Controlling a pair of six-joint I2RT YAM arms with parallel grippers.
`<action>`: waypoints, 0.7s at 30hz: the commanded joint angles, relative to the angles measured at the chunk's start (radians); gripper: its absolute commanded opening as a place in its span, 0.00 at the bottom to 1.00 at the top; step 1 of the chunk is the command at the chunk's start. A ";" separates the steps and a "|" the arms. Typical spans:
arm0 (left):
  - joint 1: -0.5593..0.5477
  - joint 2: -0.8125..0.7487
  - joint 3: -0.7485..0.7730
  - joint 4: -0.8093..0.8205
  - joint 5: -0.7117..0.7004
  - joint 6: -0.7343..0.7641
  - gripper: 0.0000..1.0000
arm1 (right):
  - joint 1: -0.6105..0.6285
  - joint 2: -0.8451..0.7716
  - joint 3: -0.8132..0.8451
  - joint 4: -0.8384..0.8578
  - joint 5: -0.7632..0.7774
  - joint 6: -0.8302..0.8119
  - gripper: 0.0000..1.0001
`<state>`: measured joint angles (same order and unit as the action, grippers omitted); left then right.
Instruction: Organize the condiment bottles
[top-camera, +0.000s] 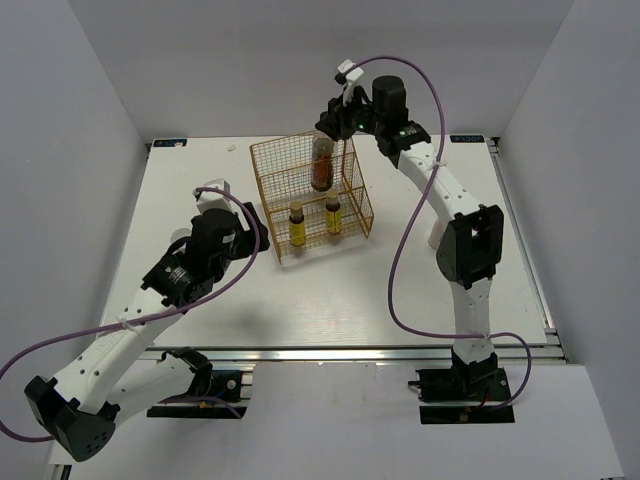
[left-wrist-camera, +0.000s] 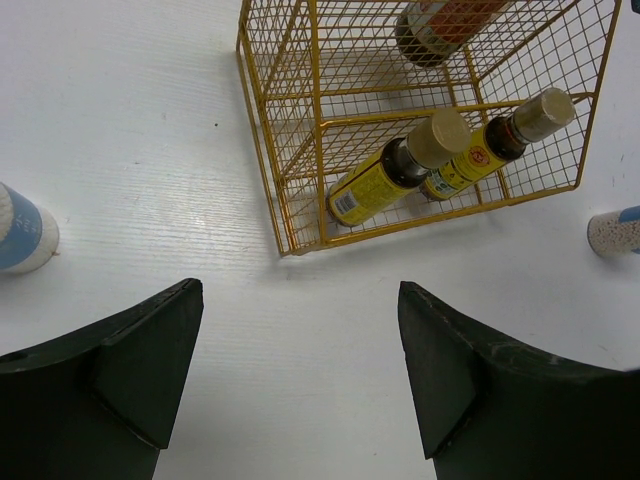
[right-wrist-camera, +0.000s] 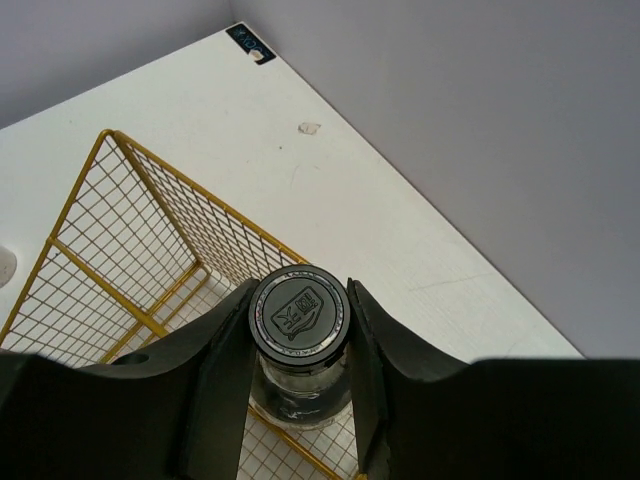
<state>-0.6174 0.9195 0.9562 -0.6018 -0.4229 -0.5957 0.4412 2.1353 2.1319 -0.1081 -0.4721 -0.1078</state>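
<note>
The right gripper (right-wrist-camera: 297, 300) is clamped on the tall dark bottle (top-camera: 322, 168), one finger (right-wrist-camera: 225, 380) on each side of its neck just under the black cap. The bottle hangs upright over the back right part of the wire rack (top-camera: 310, 195), with its lower body inside the mesh and its cap above the top rim. Whether its base rests on the rack floor cannot be told, because the right wrist view is filled by the cap and fingers and the left wrist view cuts the bottle off at the top edge. The left gripper (left-wrist-camera: 300, 370) stands wide open with nothing between its jaws, well above the bare table (top-camera: 330, 300) just in front of the rack. Two small yellow bottles (left-wrist-camera: 380, 180) (left-wrist-camera: 480, 150) stand side by side in the front compartments, their labels too small to read. A white bottle (left-wrist-camera: 22, 232) with a blue label stands on the table left of the rack, cut off by the picture edge. A second white bottle (left-wrist-camera: 612, 232) stands to the right, also cut off. From above, the left arm hides part of the table beside the rack.
</note>
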 joint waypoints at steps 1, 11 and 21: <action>-0.001 -0.002 0.004 -0.004 -0.014 -0.007 0.88 | 0.008 -0.103 -0.004 0.117 -0.043 -0.019 0.00; -0.001 0.002 0.006 -0.007 -0.013 -0.009 0.88 | 0.025 -0.112 -0.061 0.110 -0.069 -0.058 0.09; -0.001 -0.021 0.003 -0.026 -0.024 -0.024 0.88 | 0.036 -0.110 -0.053 0.073 -0.076 -0.056 0.64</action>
<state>-0.6174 0.9253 0.9562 -0.6167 -0.4294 -0.6048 0.4683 2.1147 2.0586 -0.1009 -0.5125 -0.1635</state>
